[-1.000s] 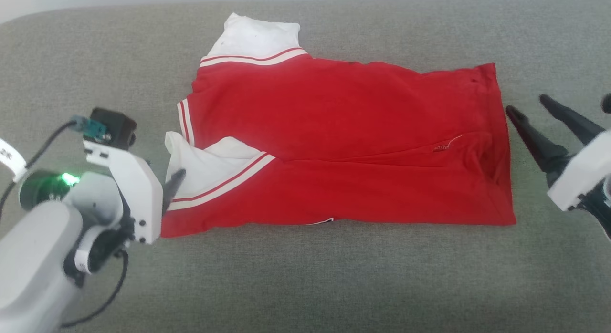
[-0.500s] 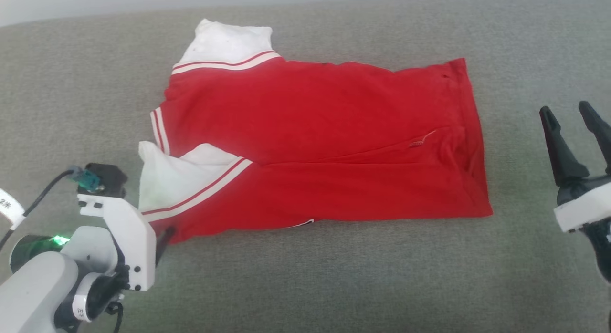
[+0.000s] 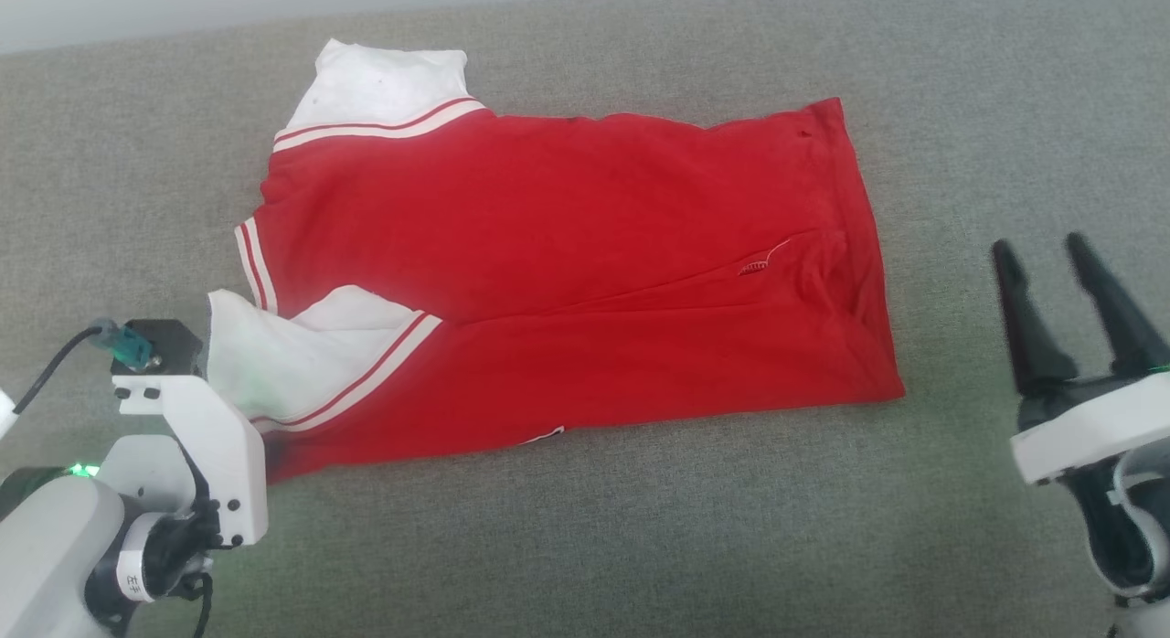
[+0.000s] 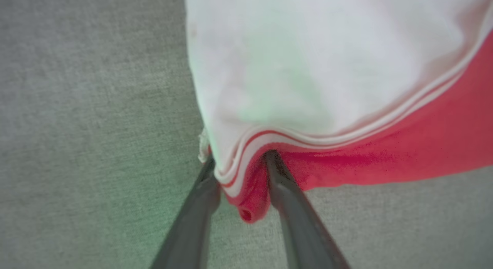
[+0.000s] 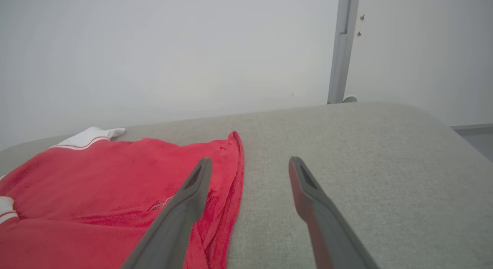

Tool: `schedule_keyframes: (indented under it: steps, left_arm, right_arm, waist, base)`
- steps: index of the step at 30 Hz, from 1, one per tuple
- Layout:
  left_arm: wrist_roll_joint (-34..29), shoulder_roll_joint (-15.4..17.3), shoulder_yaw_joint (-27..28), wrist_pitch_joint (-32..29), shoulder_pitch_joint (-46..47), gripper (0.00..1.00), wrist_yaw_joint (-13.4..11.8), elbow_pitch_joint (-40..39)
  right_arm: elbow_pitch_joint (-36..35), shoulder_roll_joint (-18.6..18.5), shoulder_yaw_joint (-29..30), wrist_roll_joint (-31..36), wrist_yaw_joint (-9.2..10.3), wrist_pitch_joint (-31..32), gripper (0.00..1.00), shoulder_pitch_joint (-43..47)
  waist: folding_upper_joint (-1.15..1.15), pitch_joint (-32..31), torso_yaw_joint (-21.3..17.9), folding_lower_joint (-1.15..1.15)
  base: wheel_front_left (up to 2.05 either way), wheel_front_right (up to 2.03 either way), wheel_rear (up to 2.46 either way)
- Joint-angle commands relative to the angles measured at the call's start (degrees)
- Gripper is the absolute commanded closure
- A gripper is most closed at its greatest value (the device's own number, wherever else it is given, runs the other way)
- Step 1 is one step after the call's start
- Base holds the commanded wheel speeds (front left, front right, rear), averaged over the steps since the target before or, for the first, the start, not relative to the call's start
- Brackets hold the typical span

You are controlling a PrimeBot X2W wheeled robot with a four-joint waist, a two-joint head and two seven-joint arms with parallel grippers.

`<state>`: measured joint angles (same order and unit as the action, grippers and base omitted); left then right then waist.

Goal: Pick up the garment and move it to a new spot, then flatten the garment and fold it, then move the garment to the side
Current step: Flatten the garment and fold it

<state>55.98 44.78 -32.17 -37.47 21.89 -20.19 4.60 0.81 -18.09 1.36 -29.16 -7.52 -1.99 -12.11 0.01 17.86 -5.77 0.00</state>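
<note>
Jersey (image 3: 567, 281) lies spread on the grey cushion (image 3: 585, 547), red side up. Its two white sleeves sit at the end toward the robot's left and its straight hem at the end toward the robot's right. A long crease runs along its middle.

The left gripper (image 4: 239, 160) is down at the jersey's near left corner, just below the near sleeve (image 3: 274, 364). Its two fingers stand apart, astride that corner. The striped trim and a bunched lip of red cloth sit between them and touch both fingers. I cannot tell whether they press the cloth yet. From the head view the fingers are hidden under the gripper's white mount, which overlaps the jersey's edge.

The right gripper (image 3: 1040, 245) hangs off the jersey's hem end, apart from the cloth, over bare cushion. Its fingers are spread wide with nothing between them, and they point away from the robot.
</note>
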Motion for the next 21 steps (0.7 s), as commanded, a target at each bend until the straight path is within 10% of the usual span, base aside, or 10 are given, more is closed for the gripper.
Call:
schedule_keyframes:
  steps: [1,21]
  left_arm:
    - [0.0,-1.4,-1.9,-0.6,-1.0,1.0,0.8,2.1]
    - [-2.1,-7.4,-5.4,1.1,4.7,1.0,5.0,3.9]
  right_arm:
    - [-0.6,0.3,-0.8,-0.3,0.06,1.8,0.0,0.7]
    - [6.5,-1.8,-6.2,-3.6,0.05,36.6,0.0,-2.1]
  waist:
    - [-0.01,0.0,0.0,0.0]
    - [-0.01,1.0,5.4,0.0]
  base:
    - [0.0,0.0,0.0]
    - [0.0,0.0,0.0]
